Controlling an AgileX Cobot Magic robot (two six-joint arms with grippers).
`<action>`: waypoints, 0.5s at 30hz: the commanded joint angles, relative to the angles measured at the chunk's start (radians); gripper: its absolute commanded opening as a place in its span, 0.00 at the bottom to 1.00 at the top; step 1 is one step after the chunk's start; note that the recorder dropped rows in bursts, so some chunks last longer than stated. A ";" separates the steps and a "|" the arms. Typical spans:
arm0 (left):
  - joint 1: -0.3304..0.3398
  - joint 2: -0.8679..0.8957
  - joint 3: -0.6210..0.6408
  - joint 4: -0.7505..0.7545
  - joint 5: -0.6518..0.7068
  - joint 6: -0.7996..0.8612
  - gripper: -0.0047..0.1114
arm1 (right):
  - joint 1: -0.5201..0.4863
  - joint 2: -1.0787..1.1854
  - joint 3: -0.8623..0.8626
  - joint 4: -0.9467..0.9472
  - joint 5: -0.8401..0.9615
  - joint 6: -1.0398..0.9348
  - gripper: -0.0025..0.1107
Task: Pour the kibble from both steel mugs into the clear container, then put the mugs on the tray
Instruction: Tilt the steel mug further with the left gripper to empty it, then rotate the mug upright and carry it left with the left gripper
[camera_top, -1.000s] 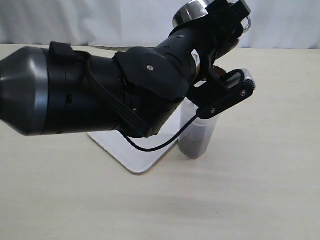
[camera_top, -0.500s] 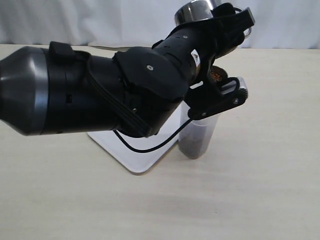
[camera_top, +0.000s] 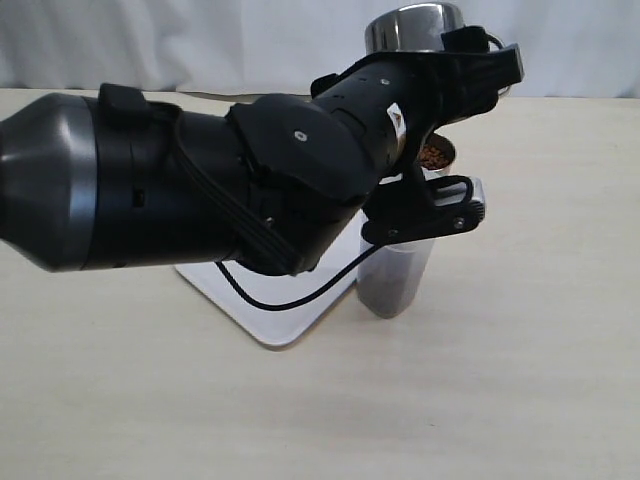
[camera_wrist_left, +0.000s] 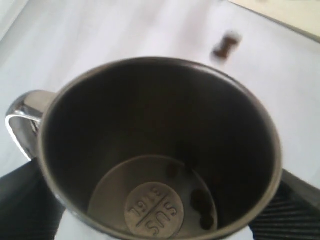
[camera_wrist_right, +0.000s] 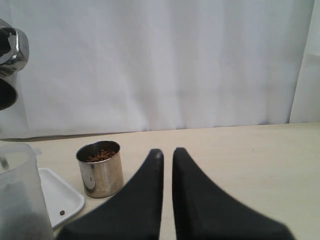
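Observation:
My left gripper (camera_top: 470, 55) is shut on a steel mug (camera_top: 415, 28), held tipped high above the clear container (camera_top: 395, 280). In the left wrist view I look into that mug (camera_wrist_left: 150, 150); a few kibble pellets (camera_wrist_left: 200, 205) cling near its bottom and one blurred pellet (camera_wrist_left: 226, 45) is in the air beyond the rim. The container holds dark kibble low down. A second steel mug (camera_wrist_right: 101, 170) full of kibble stands on the table beside the white tray (camera_wrist_right: 60, 197). My right gripper (camera_wrist_right: 167, 155) is shut and empty, high over the table, apart from that mug.
The left arm's thick black body (camera_top: 180, 190) fills the left half of the exterior view and hides most of the tray (camera_top: 270, 305). One loose pellet (camera_wrist_right: 62, 212) lies on the tray. A white curtain (camera_wrist_right: 160, 60) backs the beige table.
The left wrist has rolled, swinging the held mug to the right and turning it further over the container. The second mug's kibble now shows behind the arm. The right gripper has not moved.

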 joint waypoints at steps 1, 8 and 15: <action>-0.003 -0.007 -0.012 0.015 0.006 -0.001 0.04 | -0.006 -0.004 0.004 0.005 -0.001 -0.003 0.07; -0.003 -0.007 -0.012 0.015 0.004 0.026 0.04 | -0.006 -0.004 0.004 0.005 -0.001 -0.003 0.07; -0.003 -0.007 -0.012 0.015 0.000 0.085 0.04 | -0.006 -0.004 0.004 0.005 -0.001 -0.003 0.07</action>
